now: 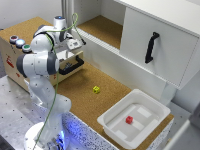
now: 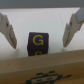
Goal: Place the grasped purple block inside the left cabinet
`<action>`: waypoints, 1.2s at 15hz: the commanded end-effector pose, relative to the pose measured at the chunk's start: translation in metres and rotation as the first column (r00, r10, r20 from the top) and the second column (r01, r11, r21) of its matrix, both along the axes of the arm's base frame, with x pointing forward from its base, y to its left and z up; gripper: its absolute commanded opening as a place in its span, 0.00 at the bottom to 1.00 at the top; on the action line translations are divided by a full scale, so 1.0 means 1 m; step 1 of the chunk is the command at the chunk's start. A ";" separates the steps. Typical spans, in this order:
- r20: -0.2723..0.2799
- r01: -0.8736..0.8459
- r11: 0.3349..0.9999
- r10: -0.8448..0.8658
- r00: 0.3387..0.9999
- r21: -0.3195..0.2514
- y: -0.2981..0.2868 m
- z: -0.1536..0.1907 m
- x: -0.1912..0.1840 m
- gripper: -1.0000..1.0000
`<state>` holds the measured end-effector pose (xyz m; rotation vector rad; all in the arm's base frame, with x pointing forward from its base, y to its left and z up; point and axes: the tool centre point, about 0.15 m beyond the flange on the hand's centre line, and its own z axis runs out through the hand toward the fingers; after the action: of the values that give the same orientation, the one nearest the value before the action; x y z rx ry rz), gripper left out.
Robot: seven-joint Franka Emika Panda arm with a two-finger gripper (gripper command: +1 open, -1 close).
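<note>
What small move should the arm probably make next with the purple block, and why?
Probably lower the open jaws around the block. In the wrist view the purple block sits below them, and both stand clear of its sides, so it is not yet gripped for carrying to the left cabinet.

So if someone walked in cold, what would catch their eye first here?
Probably the white robot arm bent over the wooden box at the exterior view's left. Next, the big white cabinet with its open cork-floored bay. The wrist view shows a purple block marked G between the spread fingers.
</note>
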<state>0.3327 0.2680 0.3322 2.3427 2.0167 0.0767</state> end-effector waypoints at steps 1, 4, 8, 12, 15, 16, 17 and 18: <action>0.097 -0.008 1.000 0.007 0.995 0.006 0.000 -0.015 -0.012 1.00; 0.095 -0.013 1.000 0.013 0.995 0.007 0.001 -0.013 -0.012 0.00; 0.095 -0.002 1.000 0.003 0.995 -0.011 -0.002 -0.014 -0.012 0.00; 0.082 0.030 0.999 -0.028 0.996 -0.020 -0.001 -0.010 -0.009 0.00; 0.084 0.077 0.997 -0.074 0.994 -0.023 -0.001 0.007 0.004 0.00; 0.087 0.096 0.995 -0.094 0.992 -0.020 -0.001 0.015 0.011 0.00; 0.091 0.108 0.994 -0.106 0.990 -0.016 -0.001 0.022 0.017 0.00; 0.093 0.134 0.991 -0.133 0.987 -0.007 0.001 0.036 0.028 0.00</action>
<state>0.3361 0.2662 0.3333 2.3724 1.9204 0.1362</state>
